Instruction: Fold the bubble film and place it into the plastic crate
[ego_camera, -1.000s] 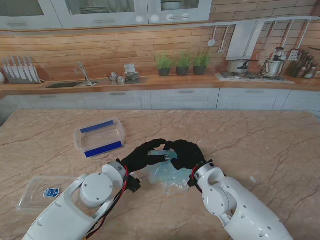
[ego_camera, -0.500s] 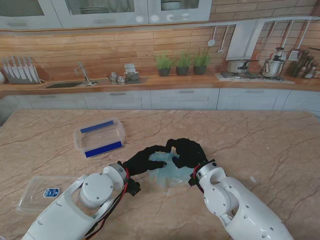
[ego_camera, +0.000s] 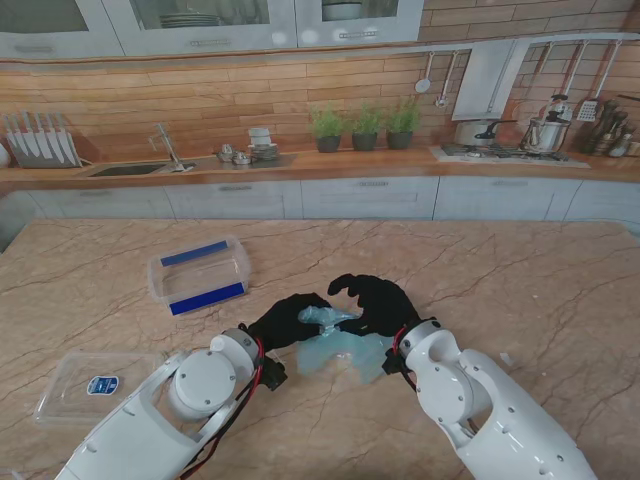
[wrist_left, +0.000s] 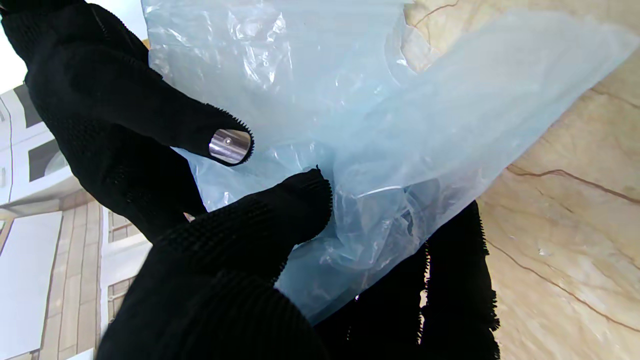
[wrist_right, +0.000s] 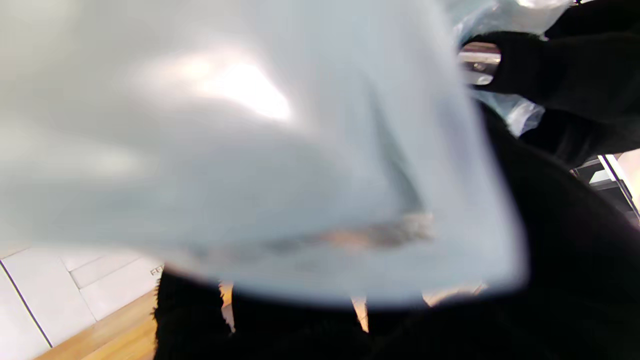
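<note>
My left robot hand (ego_camera: 285, 322) sits just left of the frame's centre in the stand view, its black-gloved fingers (wrist_left: 150, 120) pinching a bunched edge of the pale blue bubble film (ego_camera: 342, 350); the left wrist view shows the thumb and a finger pressed into the crumpled sheet. My right robot hand (ego_camera: 375, 302) is right beside it, slightly farther from me, opening, its fingers raised clear of the gathered part of the film, so only my left hand grips it. In the right wrist view the film (wrist_right: 250, 150) is a blur that fills most of the picture, so I cannot tell the finger placement there. The rest of the film hangs down toward me and spreads on the marble worktop (ego_camera: 520, 290). The plastic crate (ego_camera: 199, 274) with blue strips sits apart at centre left, farther from me, and a clear lid (ego_camera: 90, 382) lies flat at lower left.
</note>
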